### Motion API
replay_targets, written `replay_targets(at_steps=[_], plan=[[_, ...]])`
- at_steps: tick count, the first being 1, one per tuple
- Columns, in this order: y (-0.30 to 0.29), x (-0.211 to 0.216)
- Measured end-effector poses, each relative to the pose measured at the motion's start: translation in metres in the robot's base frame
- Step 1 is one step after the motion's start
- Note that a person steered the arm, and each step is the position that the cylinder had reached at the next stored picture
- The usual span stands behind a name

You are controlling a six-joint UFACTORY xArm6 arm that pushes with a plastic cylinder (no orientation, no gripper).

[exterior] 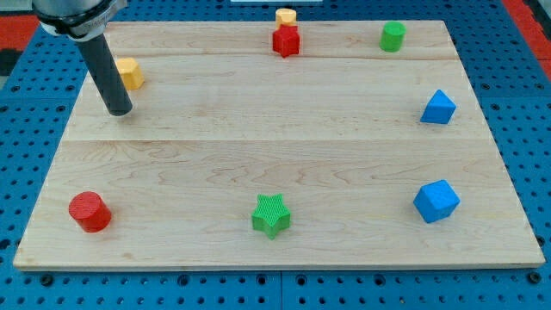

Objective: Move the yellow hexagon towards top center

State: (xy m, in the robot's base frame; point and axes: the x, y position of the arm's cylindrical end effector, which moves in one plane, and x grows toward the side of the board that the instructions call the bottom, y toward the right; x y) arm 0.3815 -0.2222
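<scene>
Green star [271, 214] nearest at the board's [258, 155] bottom, red cylinder [89, 211] at bottom left, two blue blocks on the right, yellow hexagon [130, 73] at top left, my tip [120, 111] just below-left of it, rod without fingers, holding nothing.

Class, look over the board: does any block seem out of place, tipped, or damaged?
Nothing stands out. All blocks sit intact on the board. My tip is just below-left of the yellow hexagon; the small yellow block sits behind the red block.

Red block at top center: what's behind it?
Behind the red block, toward the view's top, sits a small yellow block. Its lower part is covered, so contact can't be judged.
</scene>
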Motion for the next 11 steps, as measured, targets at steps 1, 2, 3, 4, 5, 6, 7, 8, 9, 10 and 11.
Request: replay_targets(at_steps=[1,2,3,4,5,6,7,8,9,10,11], plan=[[0.0,-0.046],[-0.005,-0.069],[-0.036,-0.065],[-0.044,-0.085],[-0.015,-0.11],[0.012,-0.116],[0.029,-0.116],[0.032,-0.115],[0.037,-0.1],[0.067,-0.097],[0.122,-0.112]])
